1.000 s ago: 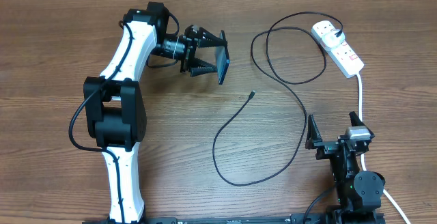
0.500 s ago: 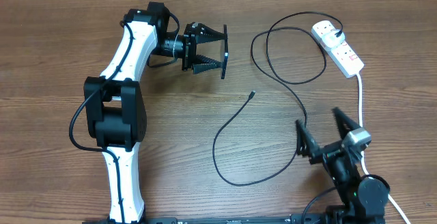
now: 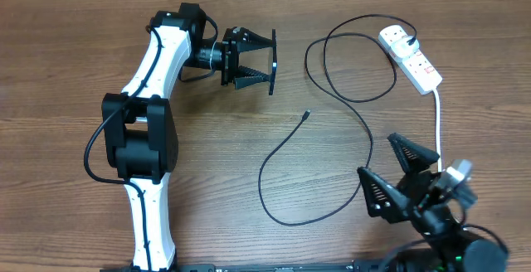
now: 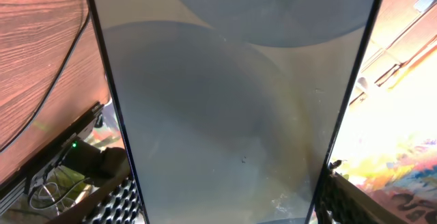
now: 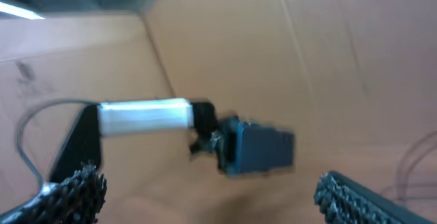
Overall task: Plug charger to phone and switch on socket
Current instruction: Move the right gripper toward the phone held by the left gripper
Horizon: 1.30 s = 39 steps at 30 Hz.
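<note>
My left gripper (image 3: 259,60), in the upper middle of the overhead view, is clamped across the width of the phone (image 3: 272,65), which shows to that camera edge-on as a dark bar. In the left wrist view its pale screen (image 4: 232,115) fills the frame, with a ribbed pad (image 4: 115,205) at each lower corner against the dark frame. The lower edge is clear of the table (image 3: 50,139), and the charging port shows in no view. My right gripper (image 3: 397,174), at the lower right of the overhead view, holds nothing: its jaws are spread wide, well apart from every task object. Its own camera is blurred and gives only the fingertips (image 5: 75,191) low in the frame and the other arm far off. The charger (image 3: 370,143) runs as a thin black loop through the middle of the frame. Its plug tip (image 3: 308,114) lies free on the table near centre, between the two grippers, and its white plug head (image 3: 397,34) sits in the socket (image 3: 412,59) at upper right, whose white cord (image 3: 437,123) drops toward the lower right. Judged step: fetching the tip. To do it well, I should lower the right jaws across the cable just behind the tip, leaving the tip protruding for insertion. I should hold the phone steady with its port end turned toward the approaching plug. I should also avoid dragging the loop, which could tug the head at the socket. The switch comes last.
</note>
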Tool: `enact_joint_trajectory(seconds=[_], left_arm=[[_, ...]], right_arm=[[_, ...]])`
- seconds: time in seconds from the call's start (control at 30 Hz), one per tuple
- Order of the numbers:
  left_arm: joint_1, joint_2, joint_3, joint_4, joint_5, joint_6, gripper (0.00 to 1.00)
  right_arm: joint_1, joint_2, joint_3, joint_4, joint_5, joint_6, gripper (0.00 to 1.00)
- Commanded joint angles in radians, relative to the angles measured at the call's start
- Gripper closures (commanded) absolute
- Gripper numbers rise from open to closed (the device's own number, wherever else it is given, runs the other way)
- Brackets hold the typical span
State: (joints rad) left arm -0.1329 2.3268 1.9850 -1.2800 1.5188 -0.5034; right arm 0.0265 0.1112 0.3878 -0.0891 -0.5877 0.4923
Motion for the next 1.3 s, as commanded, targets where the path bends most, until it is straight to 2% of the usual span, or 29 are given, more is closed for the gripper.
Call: enact_joint_trajectory(seconds=[0.0, 0.1, 0.2, 0.27, 0.33, 0.37, 0.43, 0.5, 0.67, 0.77, 1.0, 1.1, 1.27], left_arm=[[0.000, 0.009, 0.031, -0.002, 0.062, -0.010, 0.34], [0.001, 0.009, 0.031, -0.002, 0.062, -0.009, 0.34], [0.000, 0.009, 0.031, -0.002, 0.062, -0.009, 0.34], [0.000, 0.009, 0.031, -0.002, 0.061, -0.005, 0.34], [-0.001, 0.009, 0.031, -0.002, 0.060, 0.003, 0.34], [-0.002, 0.009, 0.031, -0.002, 0.060, 0.007, 0.34], [-0.002, 0.008, 0.031, -0.002, 0.056, 0.010, 0.34], [-0.005, 0.009, 0.031, -0.003, 0.045, 0.010, 0.34], [-0.019, 0.009, 0.031, -0.003, 0.045, 0.010, 0.34], [-0.027, 0.009, 0.031, -0.002, 0.041, 0.009, 0.34], [-0.039, 0.009, 0.031, -0.003, 0.041, 0.007, 0.34], [-0.040, 0.009, 0.031, -0.003, 0.040, -0.003, 0.34], [-0.040, 0.009, 0.031, -0.003, 0.026, -0.037, 0.34]], right_arm=[[-0.003, 0.169, 0.270, -0.238, 0.039, -0.138, 0.00], [-0.003, 0.349, 0.456, -0.445, 0.060, -0.237, 0.00], [-0.002, 0.491, 0.541, -0.512, -0.092, -0.175, 0.00], [-0.002, 0.562, 0.549, -0.496, -0.300, -0.113, 0.00], [0.001, 0.632, 0.549, -0.397, -0.436, -0.032, 0.00], [0.006, 0.664, 0.549, -0.350, -0.486, 0.020, 0.00], [0.031, 0.709, 0.552, -0.304, -0.512, 0.034, 0.00], [0.077, 0.741, 0.567, -0.345, -0.412, 0.032, 0.00], [0.290, 0.814, 0.683, -0.668, 0.205, 0.025, 0.00], [0.431, 0.904, 0.801, -0.800, 0.436, 0.045, 0.00], [0.664, 1.220, 1.134, -1.020, 0.775, 0.068, 0.00], [0.720, 1.328, 1.211, -1.024, 0.851, 0.098, 0.00], [0.769, 1.426, 1.224, -0.974, 0.986, 0.199, 0.00]])
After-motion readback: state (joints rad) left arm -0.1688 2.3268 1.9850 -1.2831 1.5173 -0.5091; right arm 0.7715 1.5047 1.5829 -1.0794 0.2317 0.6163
